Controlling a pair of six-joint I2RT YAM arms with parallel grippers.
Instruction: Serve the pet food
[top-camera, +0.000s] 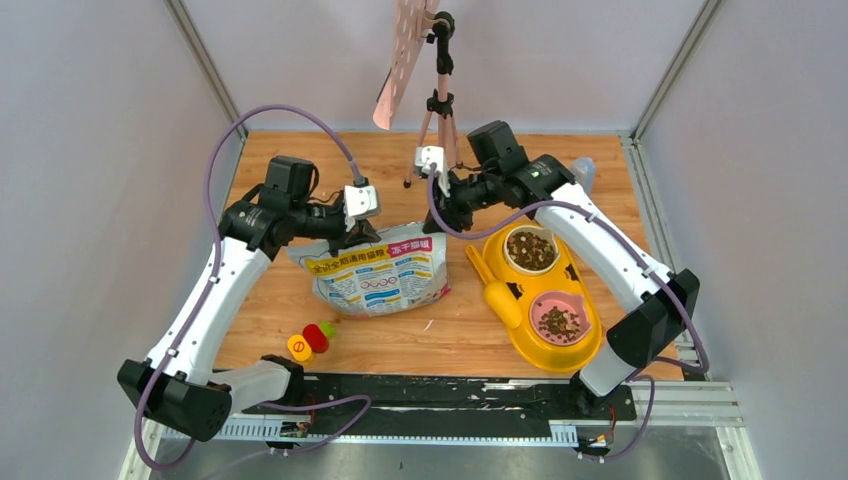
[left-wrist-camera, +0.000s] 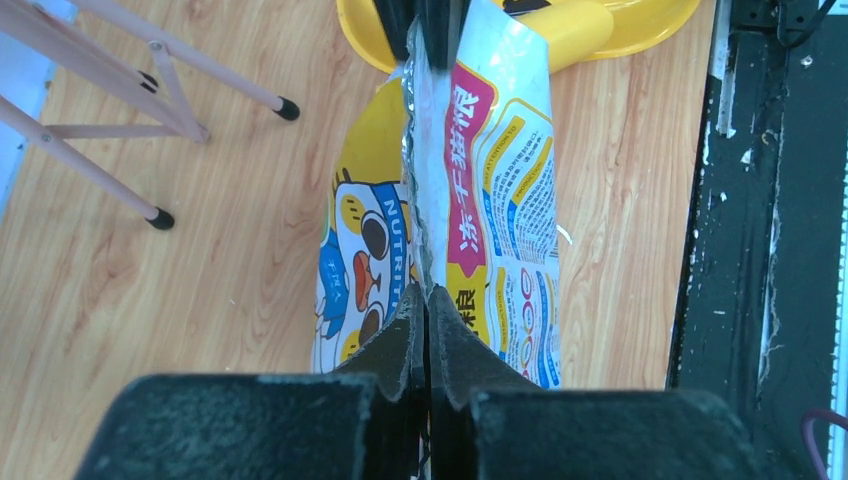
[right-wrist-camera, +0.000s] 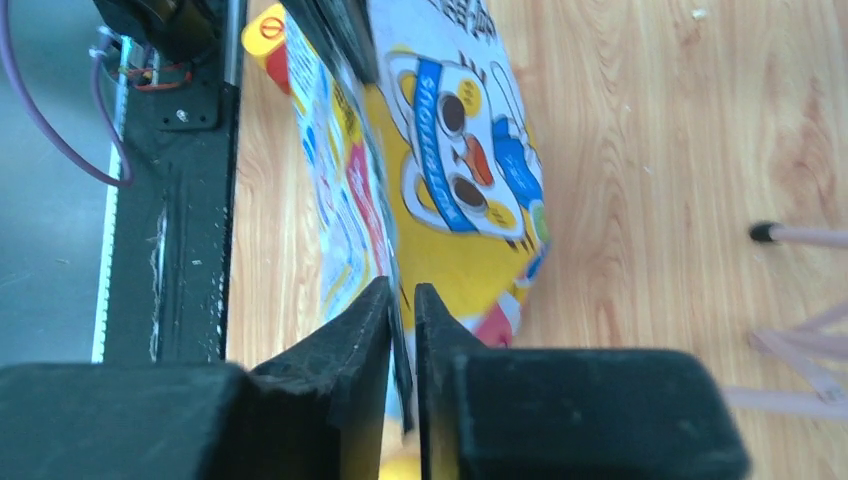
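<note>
Centrally, the bag's top edge is clamped by left gripper and straddled by right gripper's parted fingers; pet food in a feeder lies right of it, tripod behind.

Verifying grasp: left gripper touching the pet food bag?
Touching. The left wrist view shows the left gripper pinched shut on the crimped top edge of the pet food bag, no gap.

Bare counter lies open at the bag's six o'clock, but the tripod blocks twelve, the yellow feeder crowds three, small caps sit at seven, and the left fingers at eleven clamp its edge while right fingers at one sit slightly open around it.
</note>
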